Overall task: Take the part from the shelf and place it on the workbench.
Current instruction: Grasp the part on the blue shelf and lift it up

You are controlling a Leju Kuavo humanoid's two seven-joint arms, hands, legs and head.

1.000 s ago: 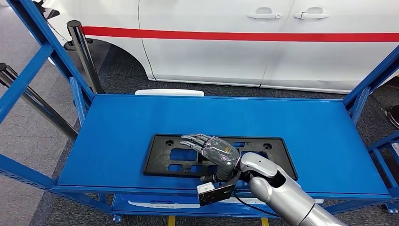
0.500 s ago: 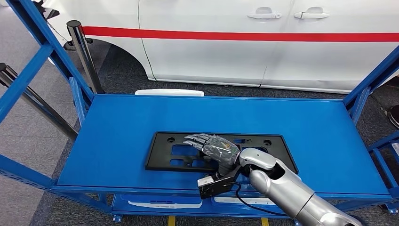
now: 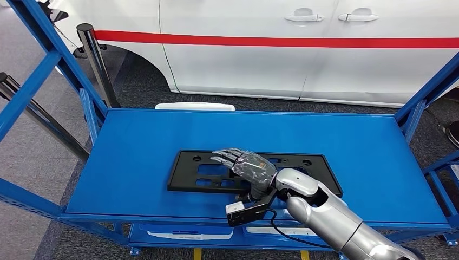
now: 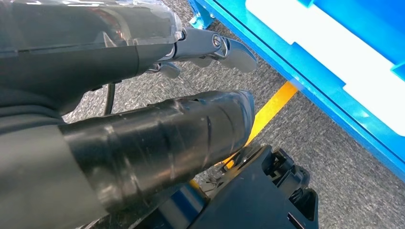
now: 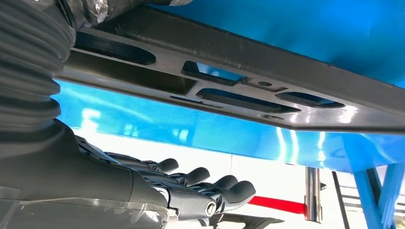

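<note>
Nearest: my right hand point(image 3: 250, 169) over the near edge of the flat black plastic part with cut-outs point(image 3: 205, 172), thumb under it, fingers lying across the top; near edge looks lifted. Part is on the blue metal shelf point(image 3: 135, 151). Rec: firm grip first, lift level. Left hand point(image 4: 143, 95): can't tell its state. Behind: white car w/ red stripe point(image 3: 270, 54).

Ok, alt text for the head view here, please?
The robot's right hand rests fingers-spread on a flat black part lying on a blue shelf, its silver arm reaching in from below right. A white car with a red stripe stands behind.
</note>
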